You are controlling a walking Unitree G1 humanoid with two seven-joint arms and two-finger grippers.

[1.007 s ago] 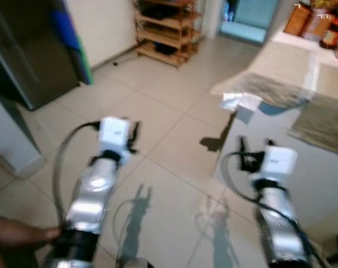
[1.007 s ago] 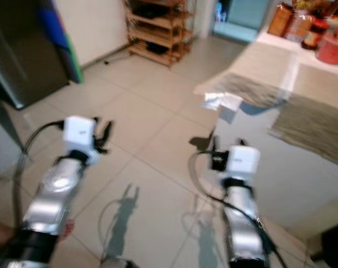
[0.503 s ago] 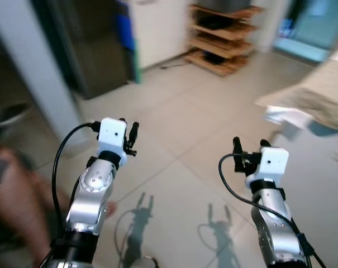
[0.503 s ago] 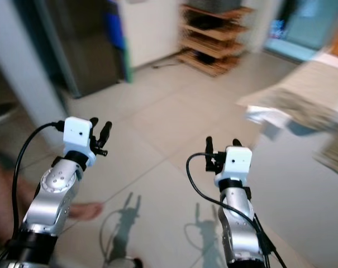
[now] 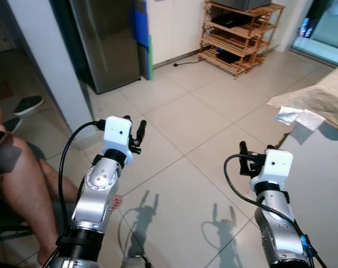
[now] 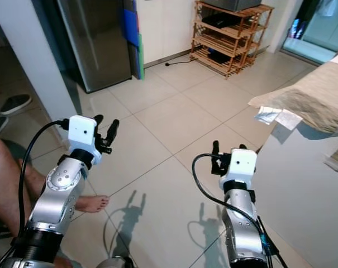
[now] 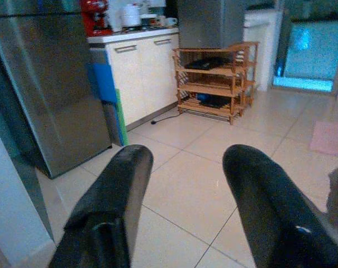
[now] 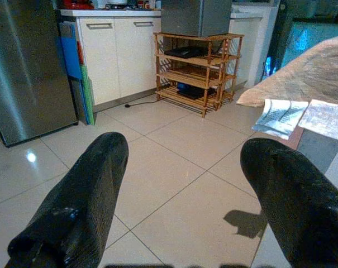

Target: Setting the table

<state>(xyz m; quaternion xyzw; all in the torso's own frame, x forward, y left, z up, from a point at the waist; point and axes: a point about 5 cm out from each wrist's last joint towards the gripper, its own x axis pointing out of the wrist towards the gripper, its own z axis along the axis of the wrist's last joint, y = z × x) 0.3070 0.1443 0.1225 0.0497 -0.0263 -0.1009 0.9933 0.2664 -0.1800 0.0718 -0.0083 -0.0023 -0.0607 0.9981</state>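
The tabletop (image 6: 303, 162) at the robot's right is white, with a grey woven cloth (image 6: 319, 100) draped over its far edge and paper sheets (image 8: 300, 116) hanging at the corner. The left claw (image 7: 182, 184) and right claw (image 8: 182, 184) are held over the beige tiled floor (image 5: 180, 117), each with its 2 fingers spread and nothing between them. A steel fridge (image 5: 104, 39), a wooden rack (image 5: 238, 28) and a person's bare leg (image 5: 29, 195) are in the room.

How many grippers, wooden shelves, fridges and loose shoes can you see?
Grippers: 2, left gripper and right gripper
Wooden shelf racks: 1, rack
Fridges: 1, steel fridge
Loose shoes: 2, pair of shoes
Total: 6
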